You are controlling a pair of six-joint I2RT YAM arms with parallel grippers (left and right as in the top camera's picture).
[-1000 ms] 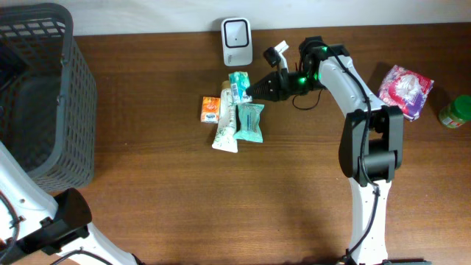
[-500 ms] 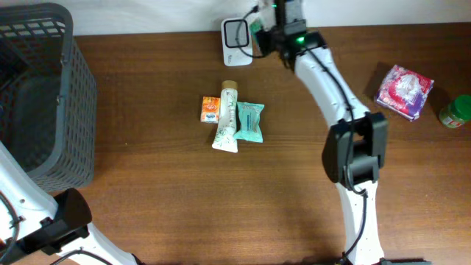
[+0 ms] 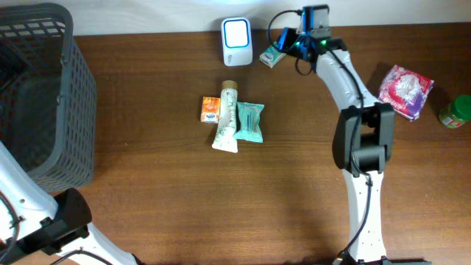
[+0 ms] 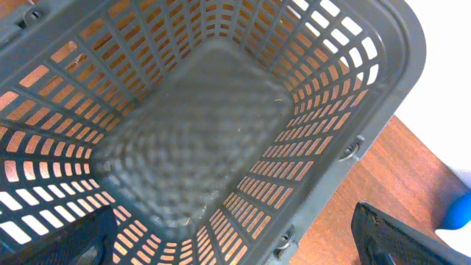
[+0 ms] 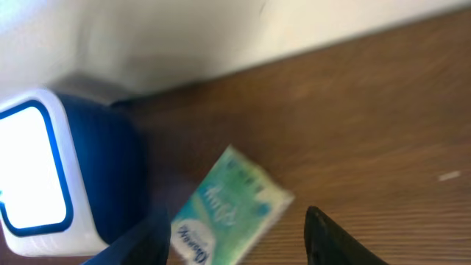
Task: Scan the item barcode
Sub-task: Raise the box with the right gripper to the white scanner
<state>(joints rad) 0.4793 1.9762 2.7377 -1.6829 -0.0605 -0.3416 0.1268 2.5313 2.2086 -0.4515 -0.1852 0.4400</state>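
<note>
the small green pack (image 3: 272, 57), by its look a soft pocket pack of tissues, lies on the counter (image 3: 294, 184) near the far edge, just beside the right side of the white barcode scanner (image 3: 237, 32), whose face glows pale blue. the right claw (image 3: 284, 46) hovers low over it with its fingers parted; in the blurred wrist view the pack sits between and ahead of the two dark fingers, tilted, and nothing seems to press on it, so i judge that claw open and the pack free. the left claw (image 4: 235, 221) is spread wide and empty above the inside of the grey plastic basket (image 3: 44, 96) at the left edge of the counter. nearer the middle lie an orange packet (image 3: 210, 109), a white-and-green tube (image 3: 227, 118) and a teal packet (image 3: 250, 122), touching one another; a pink-and-white bag (image 3: 403, 90) and a green-lidded jar (image 3: 456, 112) sit at the right edge. the pack will likely be very light and squashy, with a slick film wrapper that can slide or crumple, so a gentle pinch across its short sides looks safest, leaving the printed face clear for the scanner. where the barcode sits cannot be made out.
</note>
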